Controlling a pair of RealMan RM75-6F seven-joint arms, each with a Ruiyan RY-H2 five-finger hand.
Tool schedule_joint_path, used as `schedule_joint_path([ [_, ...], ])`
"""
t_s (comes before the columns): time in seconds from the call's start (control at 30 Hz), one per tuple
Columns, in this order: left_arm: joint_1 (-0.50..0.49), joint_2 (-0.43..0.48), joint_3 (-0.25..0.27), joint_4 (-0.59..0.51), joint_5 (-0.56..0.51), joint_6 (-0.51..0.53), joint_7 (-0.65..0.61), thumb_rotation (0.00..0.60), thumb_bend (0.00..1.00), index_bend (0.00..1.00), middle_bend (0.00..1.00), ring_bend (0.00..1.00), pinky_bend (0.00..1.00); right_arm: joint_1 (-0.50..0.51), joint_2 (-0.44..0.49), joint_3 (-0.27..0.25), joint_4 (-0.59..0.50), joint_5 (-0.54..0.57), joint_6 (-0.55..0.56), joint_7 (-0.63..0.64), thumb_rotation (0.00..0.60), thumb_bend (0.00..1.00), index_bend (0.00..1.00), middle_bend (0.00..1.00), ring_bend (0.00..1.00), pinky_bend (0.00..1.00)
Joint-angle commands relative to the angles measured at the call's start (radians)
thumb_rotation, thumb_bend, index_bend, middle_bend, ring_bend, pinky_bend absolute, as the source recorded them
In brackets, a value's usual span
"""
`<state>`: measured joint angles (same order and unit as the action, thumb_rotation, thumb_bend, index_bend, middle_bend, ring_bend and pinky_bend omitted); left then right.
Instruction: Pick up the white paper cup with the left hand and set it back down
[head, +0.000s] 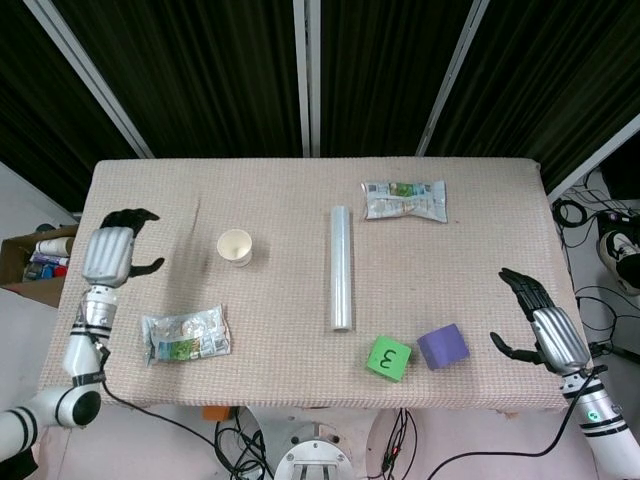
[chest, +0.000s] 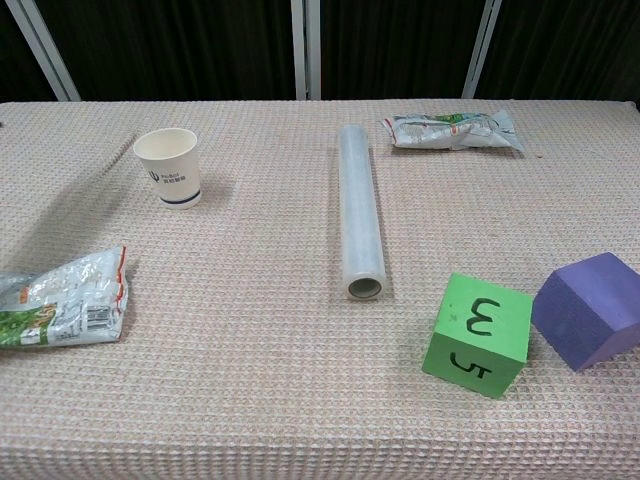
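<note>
The white paper cup (head: 235, 246) stands upright on the table, its mouth up; the chest view shows the cup (chest: 169, 167) with a blue logo and a dark band at its base. My left hand (head: 110, 256) is well to the left of the cup near the table's left edge, fingers apart, holding nothing. My right hand (head: 545, 328) hangs open over the table's right front corner, beside a purple block. Neither hand shows in the chest view.
A clear film roll (head: 342, 266) lies lengthwise mid-table. A crumpled foil packet (head: 186, 335) sits front left, another packet (head: 405, 200) at the back right. A green numbered cube (head: 388, 357) and a purple block (head: 443, 346) stand front right. A box of bottles (head: 40, 262) is beyond the left edge.
</note>
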<state>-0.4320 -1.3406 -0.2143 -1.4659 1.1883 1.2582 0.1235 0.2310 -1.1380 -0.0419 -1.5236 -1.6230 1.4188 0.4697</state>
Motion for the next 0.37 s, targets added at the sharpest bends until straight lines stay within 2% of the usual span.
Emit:
schedule_joint_path([
  [0.03,0.134,0.093,0.079,-0.094,0.026,0.140,0.029,0.600,0.16,0.28,0.24,0.19,0.19,-0.012,-0.004,0.016,0.009,0.027,0.001,-0.033,0.600,0.27,0.04,0.05,0.00,0.00],
  [0.23,0.249,0.141,0.172,-0.143,0.112,0.235,-0.023,0.600,0.16,0.28,0.23,0.18,0.17,-0.022,-0.020,0.022,0.017,0.021,0.014,-0.061,0.600,0.27,0.04,0.05,0.00,0.00],
  [0.37,0.314,0.139,0.206,-0.151,0.160,0.313,-0.033,0.600,0.16,0.28,0.22,0.17,0.17,-0.035,-0.040,0.015,0.020,0.000,0.035,-0.093,0.600,0.27,0.04,0.05,0.00,0.00],
])
